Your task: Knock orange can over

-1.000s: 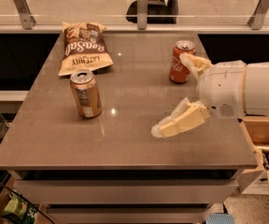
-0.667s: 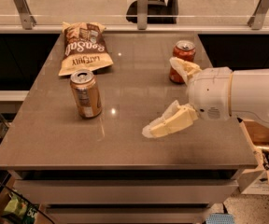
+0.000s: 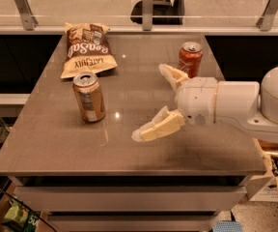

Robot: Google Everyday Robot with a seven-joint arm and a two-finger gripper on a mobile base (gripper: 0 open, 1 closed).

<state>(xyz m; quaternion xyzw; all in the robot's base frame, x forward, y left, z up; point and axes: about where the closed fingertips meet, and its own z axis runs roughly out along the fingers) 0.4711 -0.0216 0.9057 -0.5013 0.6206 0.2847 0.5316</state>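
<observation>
The orange can (image 3: 88,97) stands upright on the grey table (image 3: 57,139), left of centre, with a silver top and a whitish label panel. My gripper (image 3: 151,103) reaches in from the right on a white arm (image 3: 226,105), its two pale fingers spread wide apart, one finger (image 3: 158,127) low and near, the other (image 3: 173,76) farther back. It is open and empty, about a can's width to the right of the orange can, not touching it.
A red can (image 3: 190,58) stands upright at the back right, just behind the gripper's far finger. A brown chip bag (image 3: 85,48) lies at the back left. A glass railing (image 3: 144,4) runs behind the table. Boxes (image 3: 274,178) sit on the floor at right.
The arm and open gripper have moved left across the table, closer to the orange can. The cans and bag have not moved.
</observation>
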